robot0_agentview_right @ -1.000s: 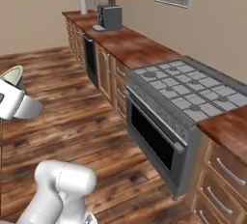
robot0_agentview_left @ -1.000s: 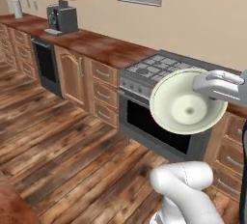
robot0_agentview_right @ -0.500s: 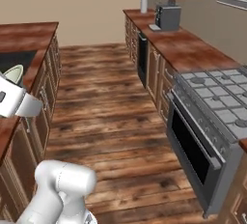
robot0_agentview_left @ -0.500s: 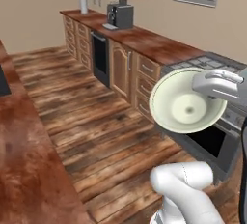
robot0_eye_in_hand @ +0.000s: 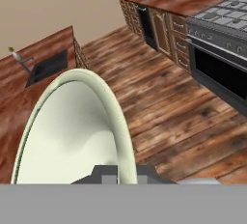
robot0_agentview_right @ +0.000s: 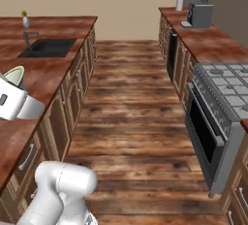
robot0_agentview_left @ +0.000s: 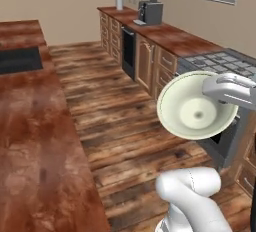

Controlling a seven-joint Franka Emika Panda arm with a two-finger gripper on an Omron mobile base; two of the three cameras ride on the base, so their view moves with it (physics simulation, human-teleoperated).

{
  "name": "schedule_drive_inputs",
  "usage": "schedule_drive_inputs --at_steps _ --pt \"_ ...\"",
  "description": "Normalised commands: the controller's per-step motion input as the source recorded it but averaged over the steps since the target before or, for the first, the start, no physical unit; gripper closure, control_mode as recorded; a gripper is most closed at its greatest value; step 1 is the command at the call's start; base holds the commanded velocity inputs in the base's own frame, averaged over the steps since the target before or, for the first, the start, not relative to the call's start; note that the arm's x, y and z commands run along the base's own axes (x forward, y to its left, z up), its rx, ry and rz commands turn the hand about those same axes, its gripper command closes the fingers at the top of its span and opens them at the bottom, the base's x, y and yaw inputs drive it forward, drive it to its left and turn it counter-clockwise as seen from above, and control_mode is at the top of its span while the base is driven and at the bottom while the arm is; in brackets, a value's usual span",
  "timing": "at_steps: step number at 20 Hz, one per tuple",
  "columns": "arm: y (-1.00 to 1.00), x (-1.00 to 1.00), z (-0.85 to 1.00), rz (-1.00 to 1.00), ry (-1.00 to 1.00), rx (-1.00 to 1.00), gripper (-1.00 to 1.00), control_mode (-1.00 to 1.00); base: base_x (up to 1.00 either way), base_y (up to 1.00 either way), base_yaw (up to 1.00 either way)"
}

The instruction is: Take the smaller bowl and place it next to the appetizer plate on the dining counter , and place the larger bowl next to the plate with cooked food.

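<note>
My gripper (robot0_agentview_left: 209, 90) is shut on the rim of a round bowl (robot0_agentview_left: 192, 113), cream pale-green inside, and holds it tilted on edge above the wooden floor. The bowl looks wide against the hand; whether it is the smaller bowl or the larger bowl I cannot tell. In the hand view the bowl (robot0_eye_in_hand: 72, 131) rises far above the fingertips (robot0_eye_in_hand: 118, 175). A sliver of its rim (robot0_agentview_right: 15, 76) shows over the hand in the right base view. The dining counter (robot0_agentview_left: 35, 141) lies to the left, glossy reddish-brown. The appetizer plate and the plate with cooked food are out of view.
A dark sink (robot0_agentview_right: 47, 48) with a tap is set in the far end of that counter. Across the floor aisle (robot0_agentview_right: 133, 107) runs the wall counter with a stove and oven (robot0_agentview_right: 218, 117), a coffee machine (robot0_agentview_left: 150, 12) and a paper roll (robot0_agentview_left: 119, 1).
The base has turned, so the scene swung from the stove and wall cabinets round to the aisle and the big counter. The bowl stays held in the gripper the same way.
</note>
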Motion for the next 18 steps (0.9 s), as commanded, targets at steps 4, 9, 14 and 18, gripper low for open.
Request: schedule_drive_inputs --at_steps 4,9,14,18 --pt "0.0 0.0 0.0 0.0 0.0 0.0 1.0 1.0 -1.0 0.13 0.33" --pt "0.0 0.0 0.0 0.0 0.0 0.0 1.0 1.0 -1.0 0.24 0.32" --pt "0.0 0.0 0.0 0.0 0.0 0.0 1.0 1.0 -0.49 0.63 0.26" --pt "0.0 0.0 0.0 0.0 0.0 0.0 1.0 1.0 0.12 1.0 0.16"
